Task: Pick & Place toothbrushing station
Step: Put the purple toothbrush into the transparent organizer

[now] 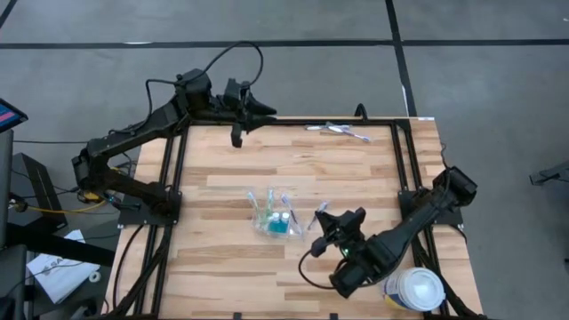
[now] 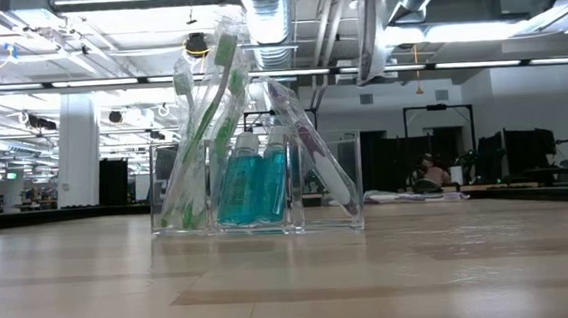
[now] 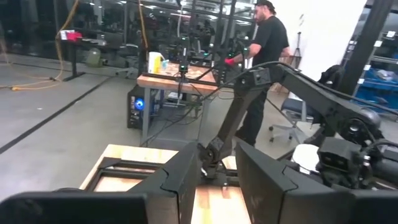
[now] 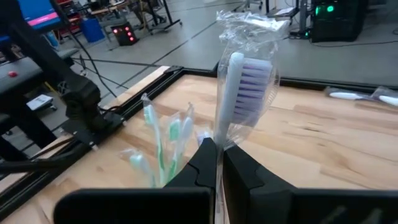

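Observation:
The toothbrushing station (image 1: 271, 214) is a see-through holder standing by its flat bottom on the middle of the wooden table. It holds green toothbrushes, blue bottles and a wrapped brush that leans in it (image 2: 313, 147). It also shows in the right wrist view (image 4: 163, 146). My right gripper (image 1: 322, 216) is just right of the station, shut on a wrapped toothbrush (image 4: 239, 78) with pale purple bristles. My left gripper (image 1: 260, 111) hangs open and empty at the table's far edge; its fingers show apart in the left wrist view (image 3: 217, 180). My right gripper pinches the wrapped toothbrush by its handle (image 4: 219, 135), just below the head, between its two fingertips. The head end, in its clear wrapper, sticks out past the fingertips. The rest of the handle shows below the fingertips.
Loose wrapped toothbrushes (image 1: 339, 132) lie at the far edge, right of the middle. A round white-lidded tub (image 1: 416, 289) stands at the near right corner beside my right arm. Bare wood lies left of and in front of the station.

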### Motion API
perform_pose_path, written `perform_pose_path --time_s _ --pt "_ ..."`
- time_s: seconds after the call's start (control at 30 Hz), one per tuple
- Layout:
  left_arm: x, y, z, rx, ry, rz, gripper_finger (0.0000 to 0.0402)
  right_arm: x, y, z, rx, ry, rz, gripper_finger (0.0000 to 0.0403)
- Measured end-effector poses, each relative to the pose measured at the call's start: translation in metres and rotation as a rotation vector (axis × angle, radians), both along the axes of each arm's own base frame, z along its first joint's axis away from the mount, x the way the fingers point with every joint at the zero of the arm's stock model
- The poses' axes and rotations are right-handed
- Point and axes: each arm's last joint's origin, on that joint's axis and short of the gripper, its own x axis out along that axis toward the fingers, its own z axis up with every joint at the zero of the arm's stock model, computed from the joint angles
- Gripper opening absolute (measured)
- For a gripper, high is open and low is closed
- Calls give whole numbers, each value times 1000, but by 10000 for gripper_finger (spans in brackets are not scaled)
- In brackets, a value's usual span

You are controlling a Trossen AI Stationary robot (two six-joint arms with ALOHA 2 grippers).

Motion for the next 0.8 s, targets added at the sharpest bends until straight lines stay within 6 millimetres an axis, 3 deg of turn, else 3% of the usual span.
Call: perform_pose_path --time_s 0.47,0.8 --pt "-4 10 0 33 0 56 106 18 -21 -2 6 -8 -69 0" --pt "-4 10 0 47 0 55 106 36 -26 -36 45 -13 -25 0"
